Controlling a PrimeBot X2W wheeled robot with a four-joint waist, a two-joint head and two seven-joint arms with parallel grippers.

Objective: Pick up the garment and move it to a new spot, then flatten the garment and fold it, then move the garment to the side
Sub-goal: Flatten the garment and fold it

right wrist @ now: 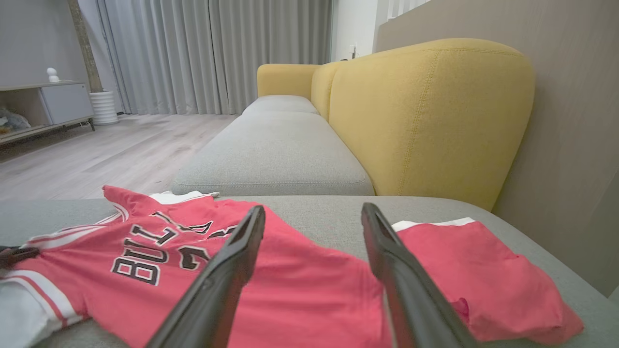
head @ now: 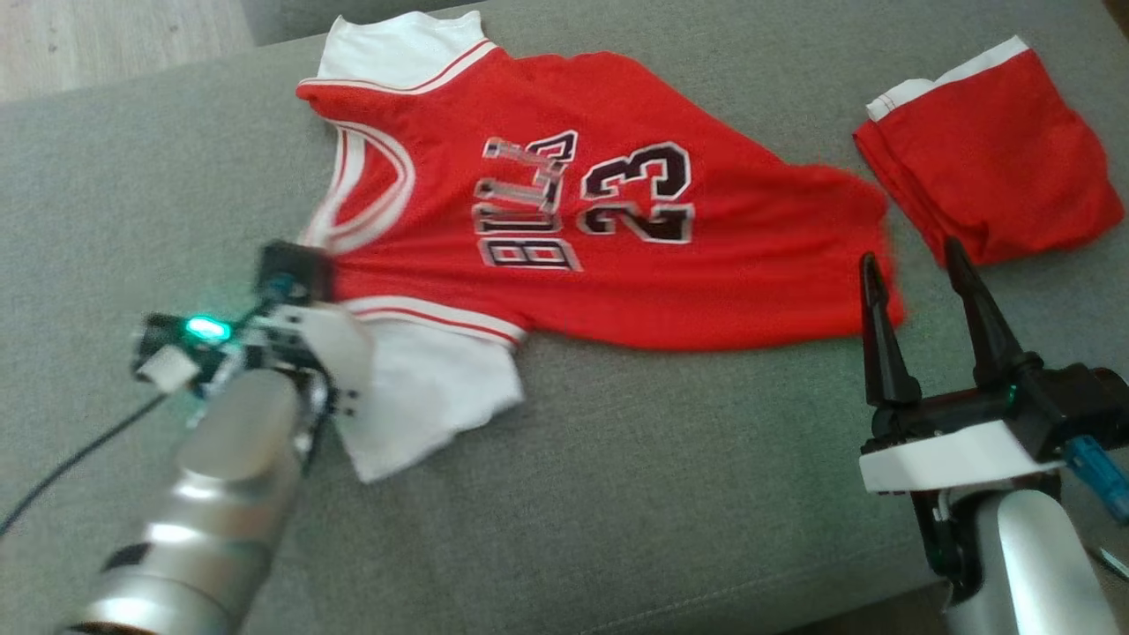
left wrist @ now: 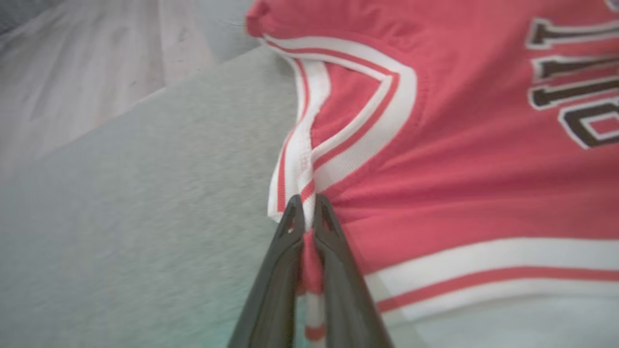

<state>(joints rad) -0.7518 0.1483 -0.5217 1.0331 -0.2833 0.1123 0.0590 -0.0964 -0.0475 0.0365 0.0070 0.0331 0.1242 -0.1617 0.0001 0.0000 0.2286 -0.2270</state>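
The garment [head: 617, 265] is a red jersey with white sleeves and the number 23, spread across the grey seat cushion [head: 617, 494]. My left gripper [head: 302, 260] is at its neckline on the left. In the left wrist view this gripper [left wrist: 305, 207] is shut on the white-and-red striped collar trim of the garment [left wrist: 459, 183], with fabric pinched between the fingers. My right gripper [head: 911, 256] stands open just off the jersey's hem at the right. In the right wrist view the right gripper [right wrist: 313, 210] hovers over the garment [right wrist: 290, 290] with nothing between its fingers.
Red folded shorts [head: 997, 176] with a white waistband lie at the far right, close beside the right gripper. A yellow backrest [right wrist: 425, 111] rises behind the shorts [right wrist: 483, 275]. Wood floor [head: 106, 35] lies past the cushion's far left edge. A dark cable [head: 71, 467] trails from the left arm.
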